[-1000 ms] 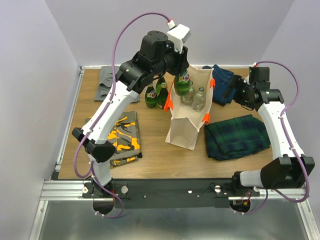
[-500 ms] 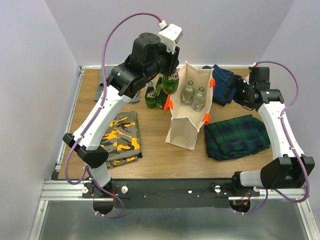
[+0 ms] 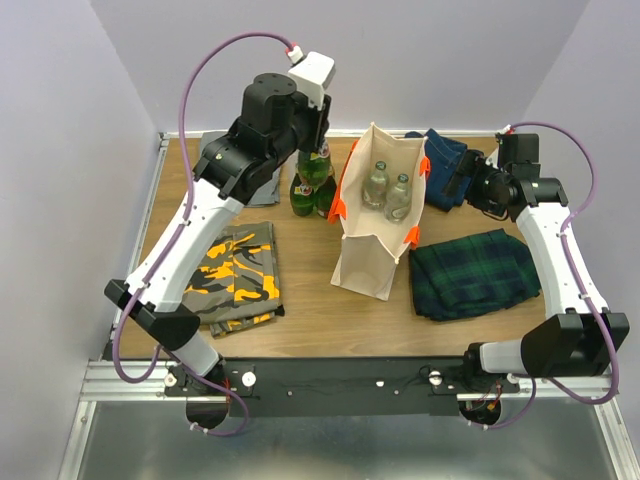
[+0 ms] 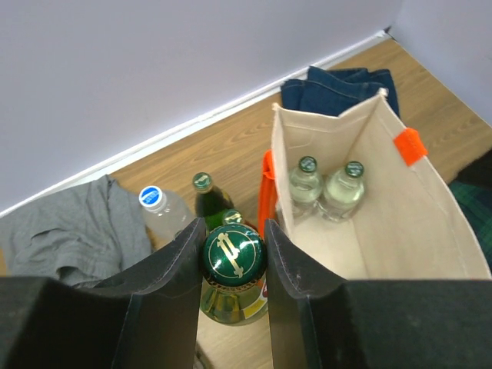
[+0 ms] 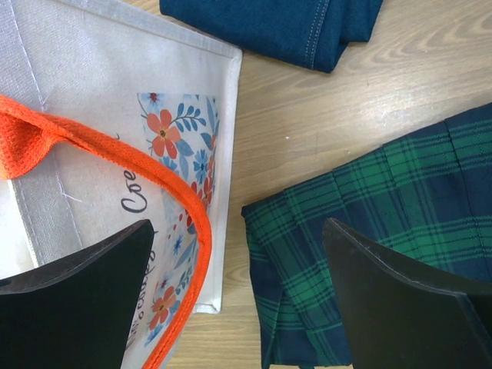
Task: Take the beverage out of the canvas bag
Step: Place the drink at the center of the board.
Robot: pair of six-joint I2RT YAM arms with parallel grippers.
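Pinching a green glass bottle (image 4: 233,265) by its top, just under the gold-marked cap, the left fingers (image 4: 234,244) hang outside the canvas bag (image 4: 400,223), to the left of its orange handle (image 4: 267,188). Below and just beyond those fingers stand two more green bottles (image 4: 204,204). Further left is a clear water bottle (image 4: 157,211) with a blue cap, and a grey garment (image 4: 69,234) lies past it. To the right of the fingers the bag stands upright and open on the worktop (image 4: 231,138), with two clear glass bottles (image 4: 307,184) side by side at its bottom. Folded jeans (image 4: 338,88) lie behind it.

The right fingers (image 5: 238,246) are spread wide and hold nothing. They hover over the bag's outer wall, with the orange handle close to the left finger and a green plaid cloth (image 5: 369,231) under the right one. A strip of bare wood shows between bag and plaid.
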